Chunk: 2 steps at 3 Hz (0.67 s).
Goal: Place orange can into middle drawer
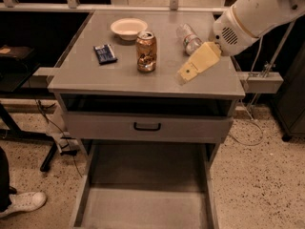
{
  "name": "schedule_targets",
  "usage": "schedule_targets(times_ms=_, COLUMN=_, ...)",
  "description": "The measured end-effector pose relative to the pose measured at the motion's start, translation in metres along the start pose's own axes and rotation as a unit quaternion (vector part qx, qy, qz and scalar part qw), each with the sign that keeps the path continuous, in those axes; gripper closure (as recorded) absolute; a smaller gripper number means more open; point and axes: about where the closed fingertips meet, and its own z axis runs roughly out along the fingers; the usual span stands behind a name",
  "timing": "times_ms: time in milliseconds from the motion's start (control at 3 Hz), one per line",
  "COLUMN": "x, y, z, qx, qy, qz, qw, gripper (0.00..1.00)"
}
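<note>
Now the gripper [184,75] hovers at four o'clock from the upright orange can [146,51] on the bench [95,78]; released or clenched, I cannot tell. It should approach level and straddle the can's middle.

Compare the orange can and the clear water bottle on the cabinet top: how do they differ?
The orange can stands upright; the water bottle lies on its side. The can is opaque orange-gold; the bottle is clear. The can sits near the middle of the cabinet top; the bottle lies further right and back, close to the gripper, which hovers over the right side. Both rest on that top.
</note>
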Motion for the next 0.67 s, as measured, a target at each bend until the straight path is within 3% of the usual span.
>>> schedule_targets(times_ms=667, x=-0.0052, y=-0.0007, z=0.0118, qx=0.003, qy=-0.017, qz=0.004, qw=0.9998, gripper=0.00)
